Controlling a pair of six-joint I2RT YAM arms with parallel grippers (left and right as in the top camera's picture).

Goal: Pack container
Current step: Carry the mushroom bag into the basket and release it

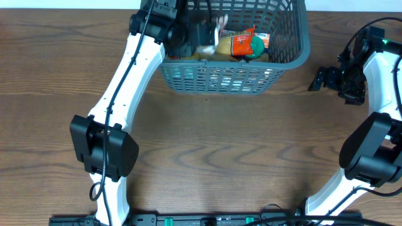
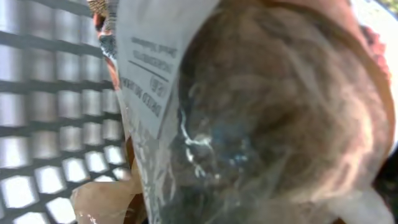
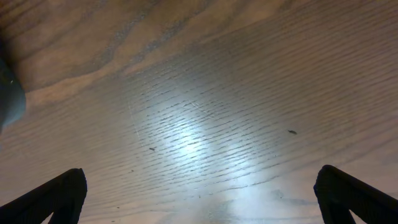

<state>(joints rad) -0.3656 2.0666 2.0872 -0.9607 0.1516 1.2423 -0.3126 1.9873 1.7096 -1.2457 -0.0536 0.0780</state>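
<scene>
One-arm reach: left arm (image 1: 130, 68) inside container (image 1: 221, 79).

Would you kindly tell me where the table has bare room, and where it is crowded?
The table is bare in front of the container, and under the open right gripper. Crowded: the container's left half, where the left gripper holds a packet.

One basket (image 1: 289, 59), two arms (image 1: 129, 75) (image 1: 384, 69), one bench (image 1: 207, 144).
Inside show at least two packets: an orange-red packet (image 1: 242, 43) and a clear packet (image 2: 261, 124), white-labelled.
</scene>
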